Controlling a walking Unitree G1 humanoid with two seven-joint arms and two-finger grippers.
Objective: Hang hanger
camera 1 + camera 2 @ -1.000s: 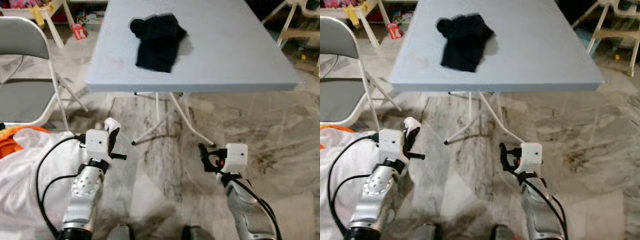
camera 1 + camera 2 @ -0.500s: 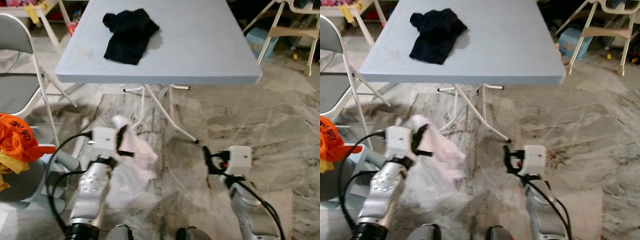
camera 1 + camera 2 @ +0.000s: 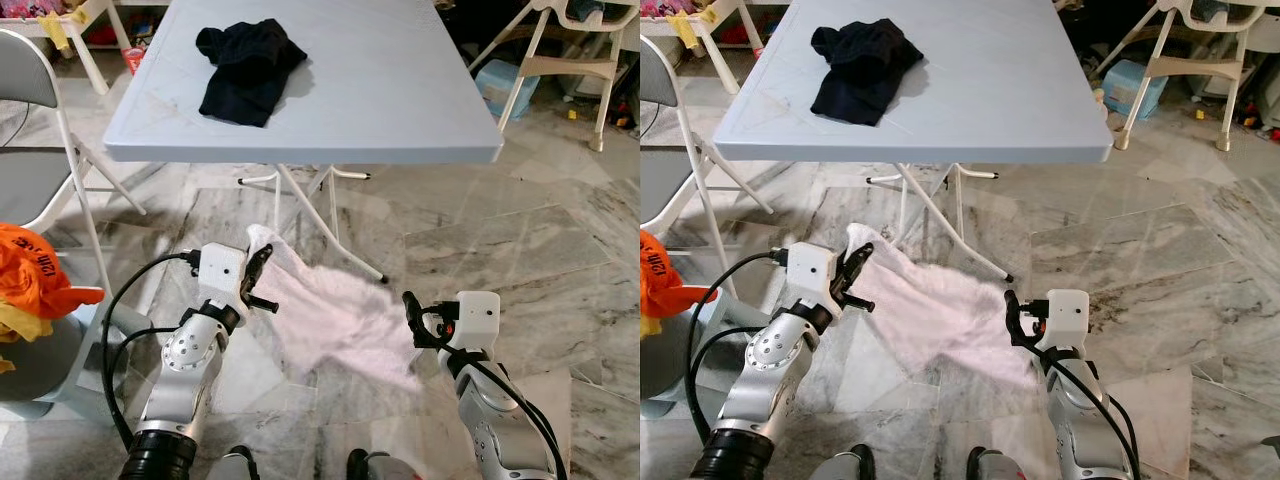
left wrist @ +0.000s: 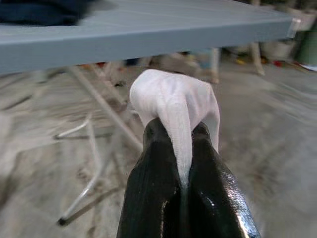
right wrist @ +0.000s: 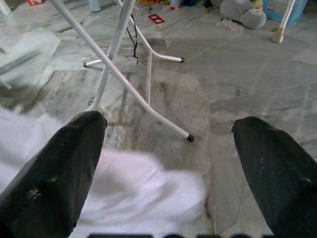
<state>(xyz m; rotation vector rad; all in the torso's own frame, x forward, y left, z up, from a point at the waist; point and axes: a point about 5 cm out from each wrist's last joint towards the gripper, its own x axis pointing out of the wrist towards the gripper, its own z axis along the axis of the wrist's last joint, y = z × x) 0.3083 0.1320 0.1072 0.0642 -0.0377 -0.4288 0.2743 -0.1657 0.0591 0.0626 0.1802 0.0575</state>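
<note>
Your left gripper (image 4: 181, 163) is pinched tight on a white cloth (image 3: 335, 310): in the left wrist view the two glossy black fingers (image 4: 148, 183) press together with a bunched fold of soft, finely ribbed fabric squeezed up between the tips. From that grip the cloth trails out toward your right, a thin, slightly sheer sheet spreading loosely above the floor (image 3: 520, 240), its far edge blurred and reaching just beside your right gripper (image 3: 412, 322).

Your right gripper is wide open and holds nothing; in the right wrist view its matte black fingers (image 5: 54, 173) stand far apart, with the cloth's hazy white edge between and below them.

You cannot make out a hanger anywhere in these pictures.

Ahead of you stands a folding table with a smooth pale grey-blue tabletop (image 3: 400, 90) and thin white crossed legs (image 3: 330, 215). A crumpled black garment (image 3: 245, 70) lies on the tabletop near its front edge, left of the middle. The floor is polished marble, grey-white with dark veins. To your left sits a folding chair (image 3: 40, 130) with a white tube frame and grey seat, and nearer you a rumpled orange cloth (image 3: 30, 275) with a bit of yellow under it.
</note>
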